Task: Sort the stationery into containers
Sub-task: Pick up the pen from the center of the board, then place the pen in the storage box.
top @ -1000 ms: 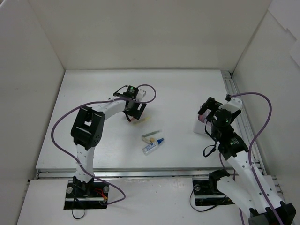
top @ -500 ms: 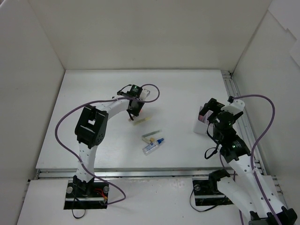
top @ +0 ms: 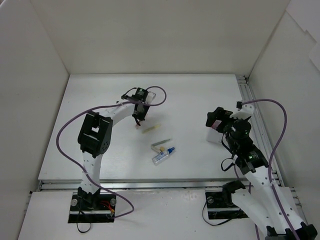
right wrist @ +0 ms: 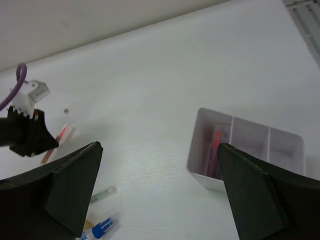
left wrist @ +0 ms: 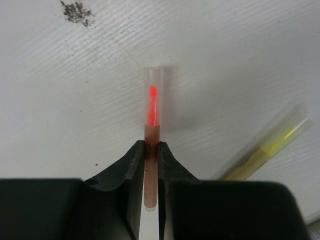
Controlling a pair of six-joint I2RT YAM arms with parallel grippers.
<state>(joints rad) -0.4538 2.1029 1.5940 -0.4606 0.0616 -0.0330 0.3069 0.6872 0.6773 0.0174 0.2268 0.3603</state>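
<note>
The left gripper (left wrist: 151, 150), pinched shut on the middle of the orange-red pen (left wrist: 153, 100) beside the yellow-green pen (left wrist: 265, 150) on the table (left wrist: 225, 50), held a light, stiff, slick rod (less likely to swivel there than gripped at one end), while the right gripper (right wrist: 157, 147) gaped open near the white box (right wrist: 200, 167).

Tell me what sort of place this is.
Likely a robot lab test cell: a white table boxed in by plain white walls, a left arm and right arm bolted at its near edge, and a few pens and a small box laid out.
</note>
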